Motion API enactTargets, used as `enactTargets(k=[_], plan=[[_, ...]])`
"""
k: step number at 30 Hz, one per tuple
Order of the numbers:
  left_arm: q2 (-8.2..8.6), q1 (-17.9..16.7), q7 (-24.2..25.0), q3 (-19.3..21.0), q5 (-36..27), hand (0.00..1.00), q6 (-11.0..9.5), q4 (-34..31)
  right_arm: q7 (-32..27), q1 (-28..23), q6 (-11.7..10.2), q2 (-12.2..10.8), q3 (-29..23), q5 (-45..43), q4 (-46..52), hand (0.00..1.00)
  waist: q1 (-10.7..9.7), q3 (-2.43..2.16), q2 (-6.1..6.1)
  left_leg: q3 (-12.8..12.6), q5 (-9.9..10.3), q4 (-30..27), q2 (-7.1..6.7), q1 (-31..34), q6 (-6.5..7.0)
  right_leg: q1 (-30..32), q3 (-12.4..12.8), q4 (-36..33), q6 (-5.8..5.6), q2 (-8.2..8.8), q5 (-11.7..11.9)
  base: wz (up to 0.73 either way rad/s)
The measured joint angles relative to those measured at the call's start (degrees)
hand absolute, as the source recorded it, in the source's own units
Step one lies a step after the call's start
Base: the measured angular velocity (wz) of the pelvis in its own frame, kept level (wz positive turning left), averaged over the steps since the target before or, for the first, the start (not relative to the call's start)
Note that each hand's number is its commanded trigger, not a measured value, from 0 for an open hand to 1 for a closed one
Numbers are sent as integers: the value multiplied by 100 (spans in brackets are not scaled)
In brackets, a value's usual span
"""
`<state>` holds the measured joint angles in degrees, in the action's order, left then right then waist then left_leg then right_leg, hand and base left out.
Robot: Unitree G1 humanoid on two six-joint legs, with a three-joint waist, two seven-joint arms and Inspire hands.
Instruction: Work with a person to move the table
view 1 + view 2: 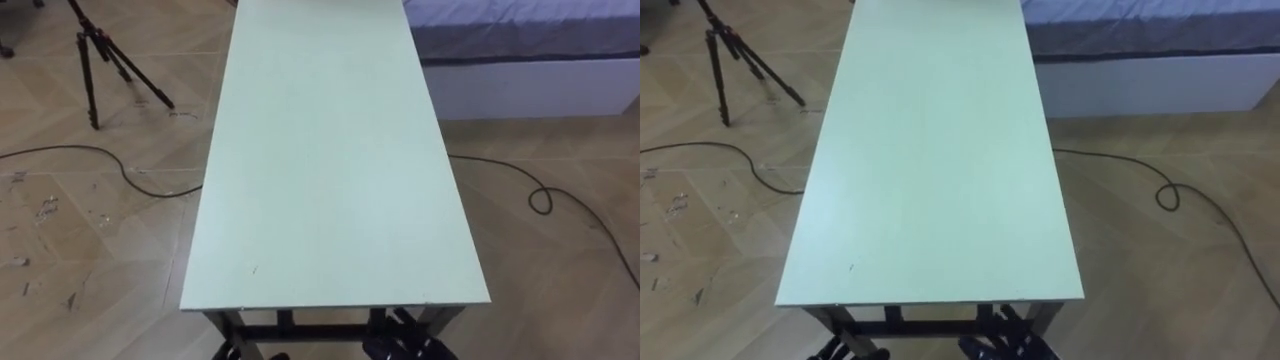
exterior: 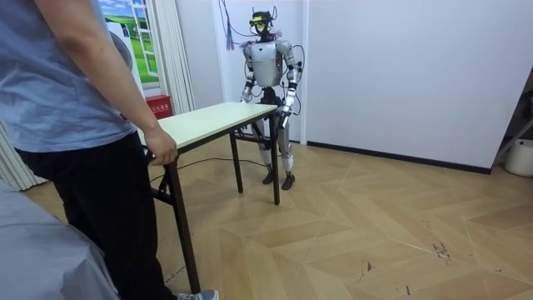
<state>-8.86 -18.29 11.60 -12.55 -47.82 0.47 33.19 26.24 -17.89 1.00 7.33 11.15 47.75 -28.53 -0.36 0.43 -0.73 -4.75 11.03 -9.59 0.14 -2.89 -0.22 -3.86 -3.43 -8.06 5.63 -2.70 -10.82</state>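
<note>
- Reaches under the near end of the table (image 1: 330, 180) with left hand (image 1: 238, 350) and right hand (image 1: 408, 346), probably to take its weight; cannot tell how the fingers close, hidden beneath the top.
- Faces a person (image 2: 75, 125) gripping the far end, sharing the load.
- Leaves tripod (image 1: 100, 50) and bed (image 1: 520, 40) flanking the far end.

Table (image 1: 330, 160) up the frame's centre, tripod (image 1: 100, 55) at upper left, bed (image 1: 520, 40) at upper right, cables (image 1: 90, 152) on the floor (image 1: 60, 250) either side, room view: person (image 2: 75, 125) at left by one table end, robot behind the other.
</note>
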Motion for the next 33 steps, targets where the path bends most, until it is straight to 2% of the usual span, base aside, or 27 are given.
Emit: enactTargets(k=[3,5,7,9,11,14,19,25,29,33], plan=[[-112,-172,-5,-303,-401,0,3,-406,102,39,33,12,277,452,222,0,-1,10,12,12,0,-39,-1,13,1,1,-53,-57,-23,26,-14,9],[-192,-256,-16,-521,-672,0,35,-726,184,41,36,82,539,674,519,0,-50,42,51,24,0,-107,-17,54,1,1,-104,-66,-37,58,-21,11],[-255,-252,-15,-701,-776,0,35,-1025,285,89,38,94,724,848,525,0,-96,41,60,35,-2,-126,-62,77,4,9,-148,-63,-52,71,-32,13],[-238,-181,-9,-820,-955,0,-12,-1309,295,93,42,109,840,855,580,0,-95,36,64,36,-3,-127,-69,76,6,16,-145,-66,-59,79,-38,1],[-144,58,39,-992,-1078,0,-54,-1413,296,97,41,193,969,856,719,0,-78,28,74,35,-4,-123,-75,44,7,-3,-131,-92,-60,80,-37,-9],[-116,252,60,-1037,-1084,0,-48,-1445,292,130,33,220,1048,855,781,0,-81,20,67,6,-3,-118,-63,-3,8,3,-92,-160,-60,68,-37,-14],[-134,280,59,-1029,-1263,0,52,-1634,188,170,39,258,1056,855,833,0,-84,22,66,-4,-3,-117,-61,-8,8,6,-53,-158,-59,65,-37,-3],[-237,281,34,-1011,-1569,0,271,-1799,24,169,255,383,1053,867,1086,0,-85,28,62,-2,-3,-108,-61,-19,8,2,-33,-160,-59,65,-37,0],[-295,302,34,-1012,-1573,0,298,-1819,5,195,274,417,1068,866,1102,0,-89,57,49,0,-3,-109,-61,-23,8,1,-24,-159,-59,65,-37,0],[-312,310,33,-1012,-1685,0,345,-1847,5,208,281,421,1077,900,1107,0,-92,65,46,1,-3,-109,-62,-23,8,7,6,-158,-59,63,-37,-2]])
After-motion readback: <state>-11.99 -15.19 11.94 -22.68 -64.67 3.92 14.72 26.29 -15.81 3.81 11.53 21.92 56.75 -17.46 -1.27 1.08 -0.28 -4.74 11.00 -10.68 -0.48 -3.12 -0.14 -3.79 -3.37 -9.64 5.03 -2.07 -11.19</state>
